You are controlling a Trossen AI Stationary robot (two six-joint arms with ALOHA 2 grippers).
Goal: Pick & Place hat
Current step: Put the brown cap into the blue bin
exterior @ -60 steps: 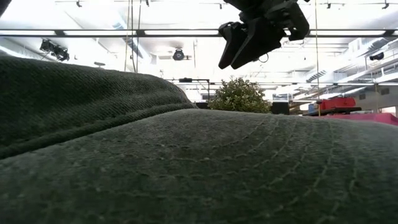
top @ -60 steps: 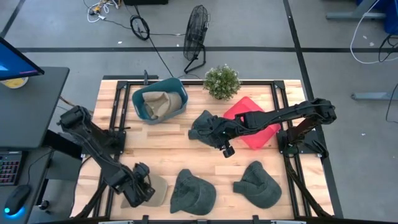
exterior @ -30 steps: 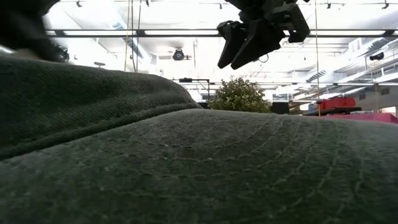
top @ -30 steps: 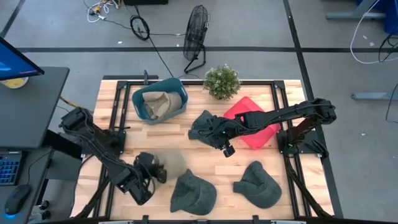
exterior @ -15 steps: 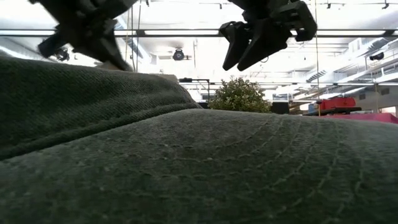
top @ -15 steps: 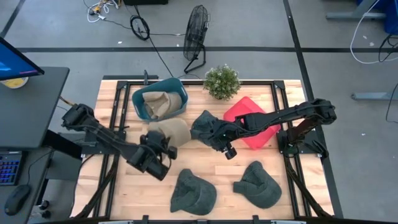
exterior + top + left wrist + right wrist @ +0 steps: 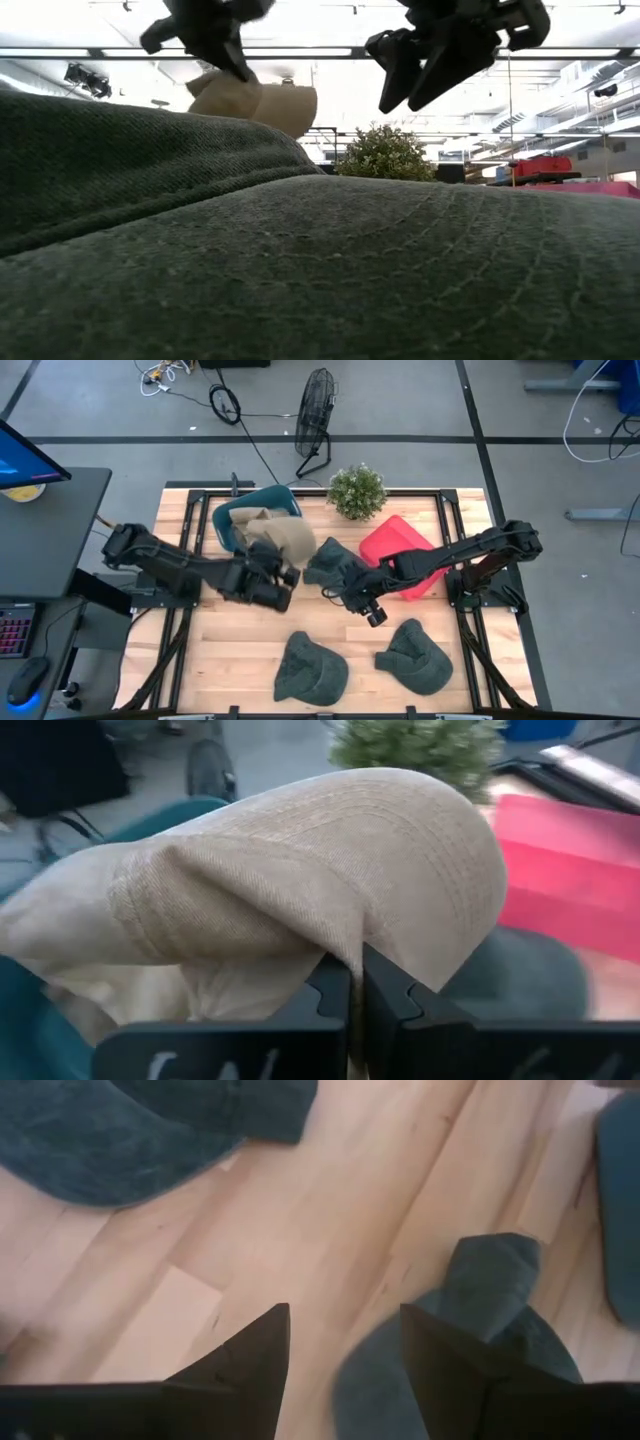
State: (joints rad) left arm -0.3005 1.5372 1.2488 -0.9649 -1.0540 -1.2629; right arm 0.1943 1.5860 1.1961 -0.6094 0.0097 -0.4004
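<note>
A beige hat [image 7: 289,539] hangs in the air by the near right corner of the teal bin [image 7: 232,520], with my left gripper [image 7: 280,568] shut on it. It also shows in the low view as the beige hat [image 7: 256,101] and fills the left wrist view [image 7: 300,870]. Another beige hat [image 7: 252,523] lies inside the bin. My right gripper [image 7: 369,611] stands open above bare wood, between a dark green hat [image 7: 330,563] and the hats near the front edge. Nothing is between its fingers [image 7: 250,1360]. My left gripper pinches the beige hat's lower edge [image 7: 345,952] between its two shut fingers. The fingers reach in slanting from the table's left and near side. The hat stands out beyond the fingertips, crown up, lifted clear of the table and the bin.
Two more dark green hats [image 7: 309,666] [image 7: 415,655] lie near the front edge; one of them fills the low view [image 7: 320,260]. A red tray [image 7: 392,540] sits at the right, and a potted plant [image 7: 357,491] at the far edge.
My left gripper has carried the beige hat up from the near left part of the table toward the far edge, to beside the teal bin. Its fingers have shut on the hat and lifted it clear of the table. My right gripper has shifted a little toward the near edge.
</note>
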